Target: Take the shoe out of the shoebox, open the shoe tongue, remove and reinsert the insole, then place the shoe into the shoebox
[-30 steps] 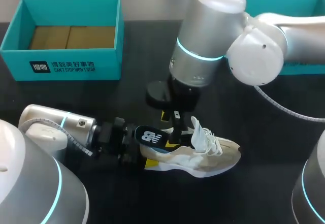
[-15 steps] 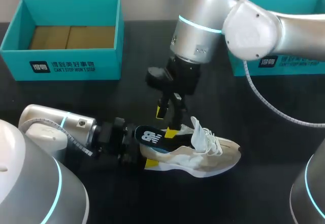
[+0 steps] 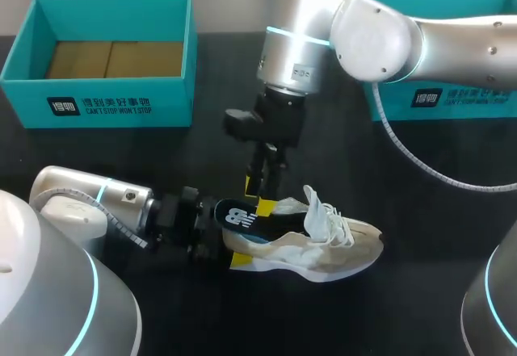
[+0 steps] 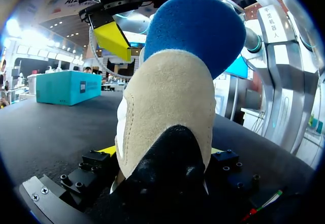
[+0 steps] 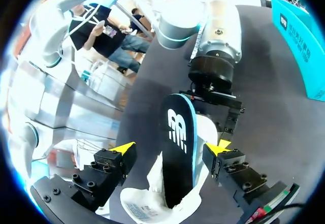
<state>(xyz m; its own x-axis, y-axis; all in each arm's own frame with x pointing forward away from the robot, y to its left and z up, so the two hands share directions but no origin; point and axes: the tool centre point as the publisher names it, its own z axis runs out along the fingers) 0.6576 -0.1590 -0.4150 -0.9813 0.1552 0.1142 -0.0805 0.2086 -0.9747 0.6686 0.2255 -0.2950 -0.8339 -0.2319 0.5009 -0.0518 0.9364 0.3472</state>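
A beige and white shoe (image 3: 327, 251) lies on its sole on the black table (image 3: 121, 154), toe to the right. A dark insole (image 3: 238, 217) with a white logo sticks up out of its heel end. My left gripper (image 3: 212, 241) is shut on the shoe's heel (image 4: 167, 97), which fills the left wrist view, with the blue insole (image 4: 195, 31) above it. My right gripper (image 3: 259, 195) hangs open just above the insole (image 5: 177, 148). Its fingers stand on either side of the insole without touching it. The tongue and laces stand up mid-shoe.
A teal shoebox (image 3: 97, 102) with brown card inside stands at the back left. A second teal box (image 3: 452, 102) sits at the back right, partly behind my right arm. Bare table lies in front of and to the right of the shoe.
My right gripper has risen from the shoe's opening and drifted slightly left, its fingertips now above the insole. The shoe, insole and left arm have not moved.
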